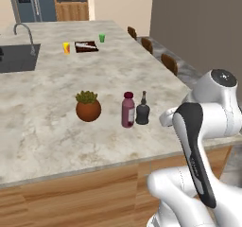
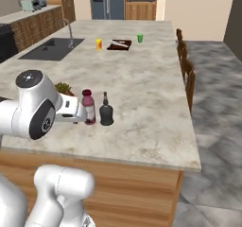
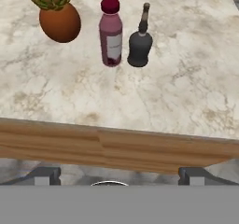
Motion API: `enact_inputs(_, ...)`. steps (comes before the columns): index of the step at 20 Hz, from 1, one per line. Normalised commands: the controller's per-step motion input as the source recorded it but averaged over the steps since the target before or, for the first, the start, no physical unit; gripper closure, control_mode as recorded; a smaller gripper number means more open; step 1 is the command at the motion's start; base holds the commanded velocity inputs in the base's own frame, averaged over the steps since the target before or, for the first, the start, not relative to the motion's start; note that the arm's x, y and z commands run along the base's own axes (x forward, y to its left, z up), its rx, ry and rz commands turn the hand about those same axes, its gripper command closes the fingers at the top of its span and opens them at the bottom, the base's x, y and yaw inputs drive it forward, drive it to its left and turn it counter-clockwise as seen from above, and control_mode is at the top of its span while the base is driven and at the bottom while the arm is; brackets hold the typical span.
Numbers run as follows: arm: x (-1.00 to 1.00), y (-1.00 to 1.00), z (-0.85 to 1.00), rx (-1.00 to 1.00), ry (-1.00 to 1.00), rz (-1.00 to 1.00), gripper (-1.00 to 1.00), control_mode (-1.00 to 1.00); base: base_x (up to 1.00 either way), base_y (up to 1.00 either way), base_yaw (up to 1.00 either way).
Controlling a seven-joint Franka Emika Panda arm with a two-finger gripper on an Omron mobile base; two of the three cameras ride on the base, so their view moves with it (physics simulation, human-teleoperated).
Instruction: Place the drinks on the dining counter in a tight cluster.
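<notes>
Beige marble tops the dining counter (image 1: 56,126), the largest item in the scene, with wooden sides, a sink (image 1: 16,56) at the far left and chairs (image 1: 169,63) along the right edge. On it, near the front edge, stand a round brown plant pot (image 1: 88,106), a tall dark-red bottle (image 1: 128,109) and a squat black bottle (image 1: 143,109). The two bottles stand just beside each other, upright; they do not touch. The pot sits near the red bottle on its left. A yellow cup (image 1: 66,48), a dark tray (image 1: 86,46) and a green cup (image 1: 101,38) lie close together at the far end.

Risks, as a judgement: the bottles stand close together, so a wide approach to one could tip its neighbour. The black bottle's narrow neck offers a poor hold. The pot could be nudged by a sideways sweep.

The gripper (image 3: 119,174) is off the counter, in front of its wooden edge, with the jaws fully apart and holding nothing. In the hand view both bottles lie ahead of it and beyond the edge, roughly in line with the gap between the fingertips.
</notes>
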Motion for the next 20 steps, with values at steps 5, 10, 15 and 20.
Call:
enact_inputs(5,0.00,0.00,0.00,0.00,0.00,0.00,-1.00,1.00,-0.52,0.68,0.46)
enact_inputs(10,0.00,0.00,0.00,0.00,0.00,0.00,-1.00,1.00,-0.06,0.95,0.74)
enact_inputs(15,0.00,0.00,0.00,0.00,0.00,0.00,-1.00,1.00,0.00,0.93,0.84)
enact_inputs(20,0.00,0.00,0.00,0.00,0.00,0.00,-1.00,1.00,0.00,0.89,0.84)
